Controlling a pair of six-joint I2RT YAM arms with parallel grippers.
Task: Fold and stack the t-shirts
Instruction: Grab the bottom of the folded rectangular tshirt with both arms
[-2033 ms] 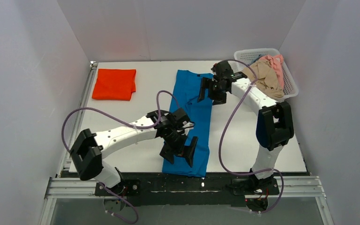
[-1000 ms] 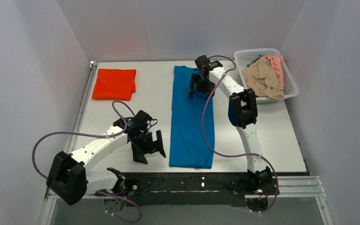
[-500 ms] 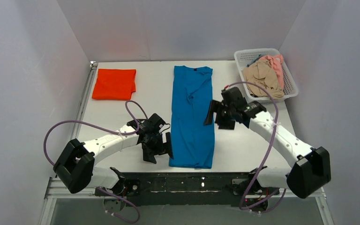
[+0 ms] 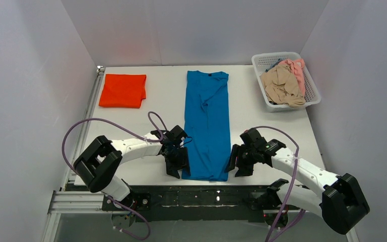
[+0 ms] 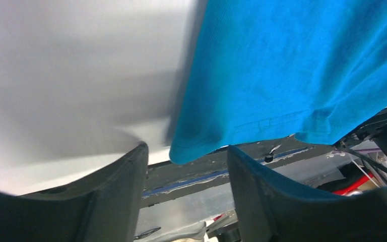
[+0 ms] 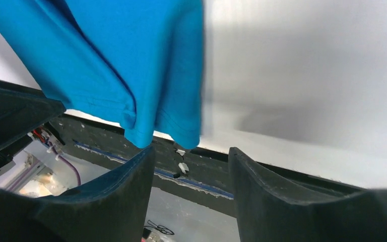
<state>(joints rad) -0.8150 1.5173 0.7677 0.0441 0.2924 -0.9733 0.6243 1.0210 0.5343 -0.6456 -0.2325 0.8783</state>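
The bright blue t-shirt (image 4: 205, 126) lies flat as a long narrow strip down the table's middle, collar at the far end, hem at the near edge. My left gripper (image 4: 177, 162) is open beside the hem's left corner (image 5: 181, 150), which hangs over the table edge between my fingers. My right gripper (image 4: 238, 163) is open beside the hem's right corner (image 6: 186, 136). Neither touches the cloth. A folded orange-red t-shirt (image 4: 123, 90) lies at the far left. Beige (image 4: 280, 85) and pink (image 4: 294, 68) shirts sit crumpled in the basket.
A white mesh basket (image 4: 313, 93) stands at the far right corner. White walls close in the table on three sides. The black front rail (image 4: 216, 194) runs just below the blue shirt's hem, and purple cables loop from both arms.
Both arms have come down to the near edge. The left gripper moved right to the hem's left corner; the right gripper moved from the shirt's far end to the hem's right corner.
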